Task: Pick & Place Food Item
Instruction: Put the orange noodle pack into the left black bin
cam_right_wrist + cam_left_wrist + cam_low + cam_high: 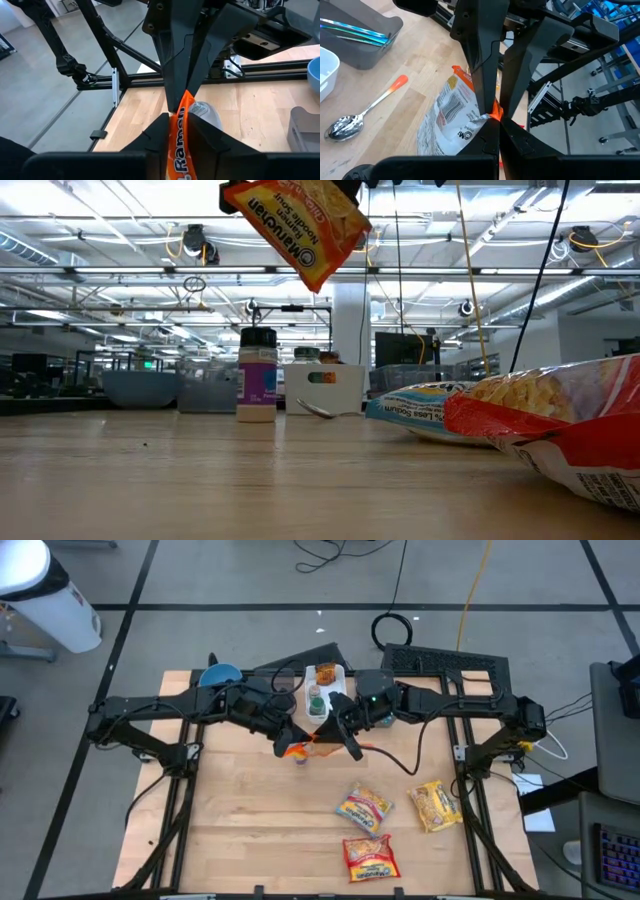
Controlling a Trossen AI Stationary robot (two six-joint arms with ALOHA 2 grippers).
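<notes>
An orange ramen packet (300,750) hangs in the air over the table's middle; in the low view it shows high up (296,225), tilted and clear of the wood. My left gripper (288,740) and my right gripper (340,738) meet at it from opposite sides, both shut on it. The left wrist view shows the packet's pale printed back (447,117). The right wrist view shows its orange front edge-on (179,135). My left gripper pinches the packet's crimped edge (489,118) between its two fingers, coming slanting down from the table's left. The packet hangs tilted beside the fingers, clear of the table. My right gripper pinches the packet's orange edge (183,106) between its two fingers, coming from the table's right, fingertip to fingertip with the left gripper. The packet stands edge-on between the fingers, lifted clear.
Three more noodle packets lie at the table's near right (364,808) (436,805) (369,858). A white tray (338,673) with food items, a blue bowl (220,673), a spice jar (257,375), a spoon (365,110) and a grey cutlery holder (367,47) stand toward the far edge.
</notes>
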